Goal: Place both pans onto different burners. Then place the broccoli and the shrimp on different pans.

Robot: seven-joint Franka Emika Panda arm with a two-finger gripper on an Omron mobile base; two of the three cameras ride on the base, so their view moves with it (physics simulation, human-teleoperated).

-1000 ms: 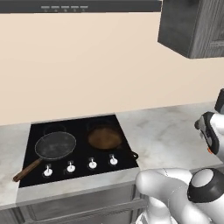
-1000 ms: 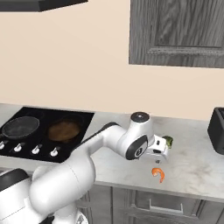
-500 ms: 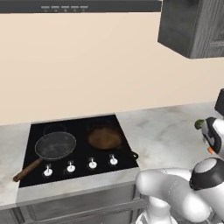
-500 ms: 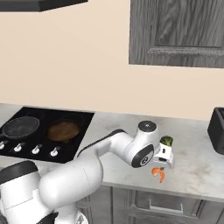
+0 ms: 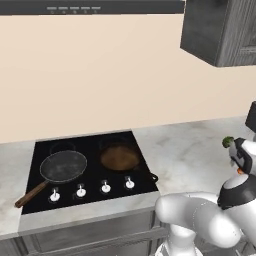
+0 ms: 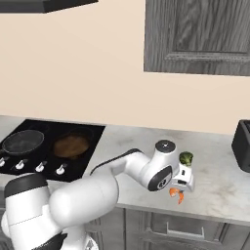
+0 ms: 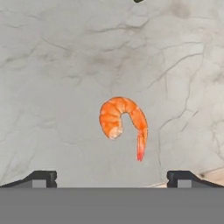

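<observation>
Both pans already on separate burners of the cooktop (image 5: 90,192) — grey pan (image 5: 63,166) on the left with its wooden handle sticking toward the front edge, brown pan (image 5: 119,157) just right of it. Shrimp (image 7: 122,121) lying curled on the marble worktop (image 6: 219,180), well right of the cooktop, broccoli (image 6: 185,158) close behind it. Gripper (image 6: 181,184) hanging right over the shrimp, jaws spread wide with nothing between them — tips on either side of the shrimp in the hand view, not touching it.
</observation>
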